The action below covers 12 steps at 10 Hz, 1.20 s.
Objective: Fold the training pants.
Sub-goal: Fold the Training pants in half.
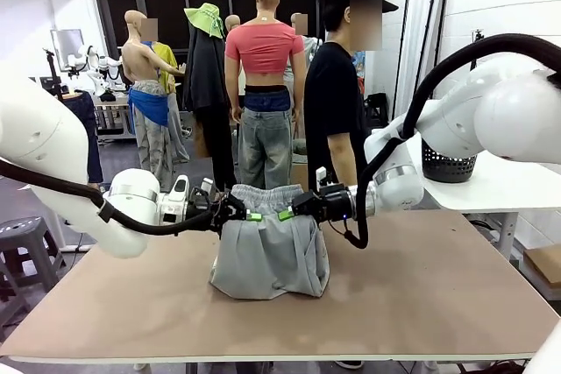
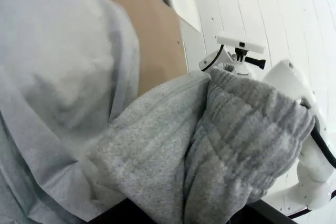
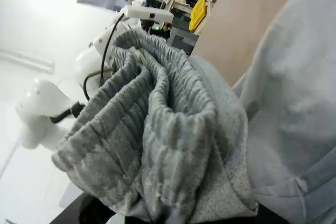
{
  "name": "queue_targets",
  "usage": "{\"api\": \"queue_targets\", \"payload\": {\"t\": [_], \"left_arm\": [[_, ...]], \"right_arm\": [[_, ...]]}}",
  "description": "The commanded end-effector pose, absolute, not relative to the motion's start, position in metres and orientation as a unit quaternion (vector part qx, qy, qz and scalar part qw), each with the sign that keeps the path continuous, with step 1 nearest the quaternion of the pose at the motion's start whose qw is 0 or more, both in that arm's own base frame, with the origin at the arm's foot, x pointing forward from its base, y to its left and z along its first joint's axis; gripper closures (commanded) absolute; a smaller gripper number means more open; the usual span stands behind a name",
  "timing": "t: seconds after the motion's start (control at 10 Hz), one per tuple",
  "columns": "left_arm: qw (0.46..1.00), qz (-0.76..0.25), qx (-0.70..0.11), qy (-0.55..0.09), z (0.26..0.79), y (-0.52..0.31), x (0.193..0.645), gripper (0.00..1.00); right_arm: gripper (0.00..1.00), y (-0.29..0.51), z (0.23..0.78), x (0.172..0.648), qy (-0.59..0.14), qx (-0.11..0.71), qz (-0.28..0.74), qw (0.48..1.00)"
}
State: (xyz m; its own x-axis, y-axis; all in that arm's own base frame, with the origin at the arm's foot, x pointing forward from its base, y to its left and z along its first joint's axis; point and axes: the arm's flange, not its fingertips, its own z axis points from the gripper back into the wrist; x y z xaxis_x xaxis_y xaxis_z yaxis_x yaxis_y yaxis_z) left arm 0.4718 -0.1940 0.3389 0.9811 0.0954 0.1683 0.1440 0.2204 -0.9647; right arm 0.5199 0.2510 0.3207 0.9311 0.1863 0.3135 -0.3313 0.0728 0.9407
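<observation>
The light grey training pants [image 1: 270,256] sit in a bunched heap at the middle of the brown table [image 1: 421,295]. Their gathered waistband is held up off the surface. My left gripper [image 1: 250,215] is shut on the waistband's left part, and my right gripper [image 1: 287,213] is shut on it close beside, from the right. The lower cloth rests on the table below both grippers. In the left wrist view the ribbed waistband [image 2: 231,140] bulges over my fingers and hides them. The right wrist view has the same bunched waistband [image 3: 152,140] covering the fingers.
A person in a black shirt [image 1: 337,102] stands at the far side of the table, hands down. A black mesh basket [image 1: 447,164] sits on a white table [image 1: 508,186] at the right. A grey stool [image 1: 26,238] stands at the left. Bare tabletop lies on both sides of the pants.
</observation>
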Motion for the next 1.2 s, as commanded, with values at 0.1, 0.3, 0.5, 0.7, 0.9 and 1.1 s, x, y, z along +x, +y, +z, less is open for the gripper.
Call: {"api": "queue_targets", "payload": {"t": [0.1,0.3,0.5,0.7,0.9,1.1], "left_arm": [[0.784,0.055,-0.611,-0.096,0.312,-0.171,0.498,1.0],[0.797,0.068,-0.588,-0.119,0.299,-0.172,0.524,1.0],[0.798,0.077,-0.584,-0.126,0.288,-0.168,0.542,1.0],[0.799,0.089,-0.585,-0.111,0.279,-0.164,0.548,1.0],[0.792,0.045,-0.601,-0.093,0.29,-0.198,0.533,1.0],[0.792,0.045,-0.601,-0.093,0.29,-0.198,0.533,1.0]], "right_arm": [[1.0,0.234,0.294,0.537,-0.034,0.676,0.107,0.728],[1.0,0.229,0.282,0.554,-0.066,0.641,0.092,0.759],[1.0,0.225,0.272,0.575,-0.063,0.631,0.078,0.77],[1.0,0.226,0.268,0.583,-0.05,0.627,0.067,0.775],[1.0,0.248,0.272,0.566,-0.06,0.643,0.094,0.757],[1.0,0.253,0.269,0.569,-0.053,0.644,0.09,0.758]]}}
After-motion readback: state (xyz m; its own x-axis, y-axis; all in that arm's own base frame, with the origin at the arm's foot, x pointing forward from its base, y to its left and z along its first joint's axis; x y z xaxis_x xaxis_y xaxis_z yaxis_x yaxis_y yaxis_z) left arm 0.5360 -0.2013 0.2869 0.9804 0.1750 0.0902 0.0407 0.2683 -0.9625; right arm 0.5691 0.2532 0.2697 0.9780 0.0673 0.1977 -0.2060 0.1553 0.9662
